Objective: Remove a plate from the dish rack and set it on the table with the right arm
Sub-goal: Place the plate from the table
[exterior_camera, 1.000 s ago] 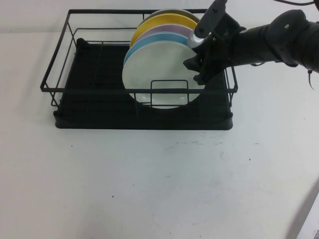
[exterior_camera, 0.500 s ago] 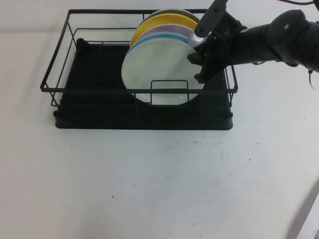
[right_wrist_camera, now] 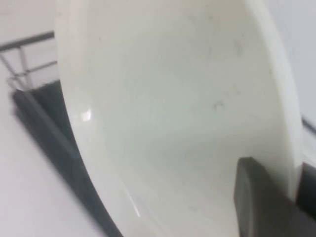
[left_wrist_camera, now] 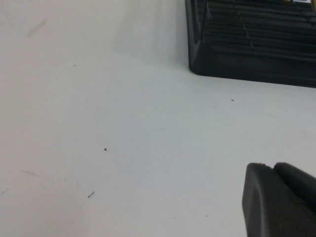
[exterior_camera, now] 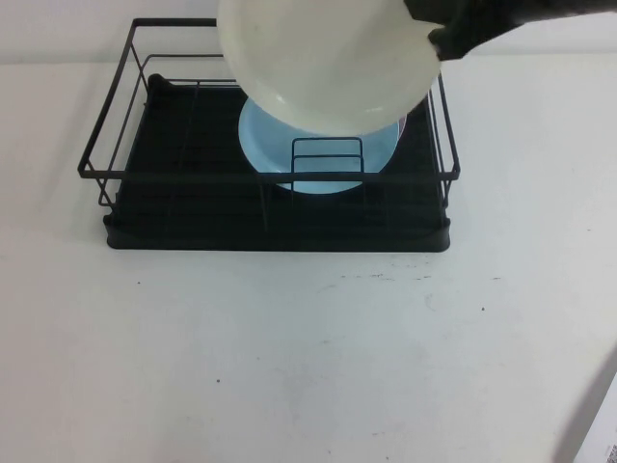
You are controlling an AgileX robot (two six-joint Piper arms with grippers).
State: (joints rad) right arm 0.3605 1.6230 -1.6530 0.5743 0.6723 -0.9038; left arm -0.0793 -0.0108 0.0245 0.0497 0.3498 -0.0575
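Stretching across the near half of the high view, the table (exterior_camera: 308,357) is white, with a few dark specks and a faint scuffed line just in front of the dish rack (exterior_camera: 280,236). No brand, label or writing can be read on anything in these views.

The left gripper (left_wrist_camera: 279,200) sits low over the table near one corner of the rack's black base, well apart from it. Only a dark block of it shows at the frame edge, its fingers pressed together.

Farther back, the rack stands on the table with its black wire frame and tray base. A light blue plate (exterior_camera: 318,154) stands upright in it, toward the rack's right half, behind a small wire loop on the front rail.

Above the rack's far right part, the plate (exterior_camera: 323,63) hangs clear of the wires, tilted with its hollow face toward the camera and partly covering the blue one. The right gripper (exterior_camera: 439,39) pinches its right-hand rim; in the right wrist view one dark finger (right_wrist_camera: 254,197) lies against the plate's inner face, the rim seemingly passing between the jaws. The right arm (exterior_camera: 521,14) reaches in from the upper right.
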